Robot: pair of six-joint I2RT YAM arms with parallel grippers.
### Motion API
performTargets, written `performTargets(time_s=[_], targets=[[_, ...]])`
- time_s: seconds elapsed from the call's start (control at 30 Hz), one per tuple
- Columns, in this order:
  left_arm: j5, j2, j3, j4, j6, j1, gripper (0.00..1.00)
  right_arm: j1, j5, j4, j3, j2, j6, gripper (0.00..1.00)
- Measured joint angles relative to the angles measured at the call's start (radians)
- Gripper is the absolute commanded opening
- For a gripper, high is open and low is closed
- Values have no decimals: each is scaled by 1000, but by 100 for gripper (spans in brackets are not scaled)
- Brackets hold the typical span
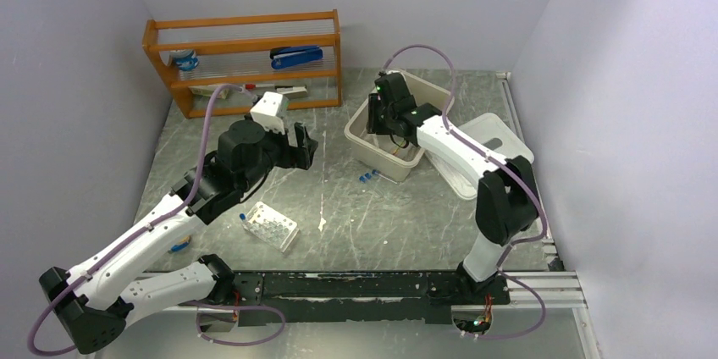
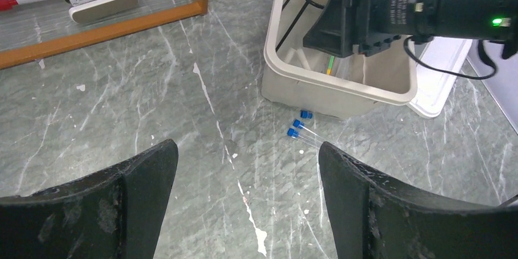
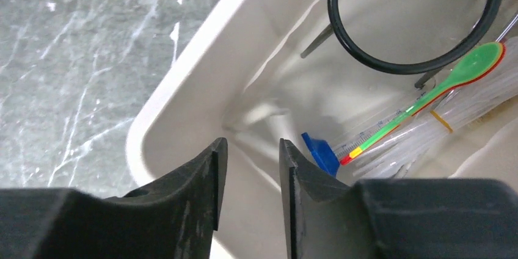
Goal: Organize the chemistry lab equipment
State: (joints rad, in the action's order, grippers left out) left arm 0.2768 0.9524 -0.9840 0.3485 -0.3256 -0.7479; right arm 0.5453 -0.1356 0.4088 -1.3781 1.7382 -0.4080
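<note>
Three blue-capped vials (image 1: 366, 178) lie on the table just in front of the beige bin (image 1: 364, 135); they also show in the left wrist view (image 2: 298, 127). A white holed rack (image 1: 271, 225) sits nearer the arms. My left gripper (image 1: 306, 146) is open and empty, above bare table left of the vials (image 2: 247, 149). My right gripper (image 1: 400, 129) hangs inside the bin, its jaws a narrow gap apart with nothing between them (image 3: 251, 149). In the bin lie the black wire tripod (image 3: 415, 21), a green-tipped stick (image 3: 464, 72), bundled clear tubes (image 3: 440, 124) and a blue piece (image 3: 321, 152).
A wooden shelf (image 1: 245, 63) stands at the back left with a blue stapler (image 1: 296, 57) and stationery. The bin's white lid (image 1: 499, 151) lies to the right of the bin. A small blue item (image 1: 178, 248) lies by the left arm.
</note>
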Motion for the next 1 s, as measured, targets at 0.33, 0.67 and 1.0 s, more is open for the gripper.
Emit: performTargets(time_s=[0.33, 0.67, 1.0], targets=[[2, 0, 0, -8, 1, 0, 89, 44, 25, 60, 0, -136, 28, 41], [85, -27, -2, -6, 29, 0, 91, 322, -56, 74, 141, -229, 123, 40], [311, -126, -21, -3, -21, 0, 93, 345, -189, 117, 209, -66, 105, 45]])
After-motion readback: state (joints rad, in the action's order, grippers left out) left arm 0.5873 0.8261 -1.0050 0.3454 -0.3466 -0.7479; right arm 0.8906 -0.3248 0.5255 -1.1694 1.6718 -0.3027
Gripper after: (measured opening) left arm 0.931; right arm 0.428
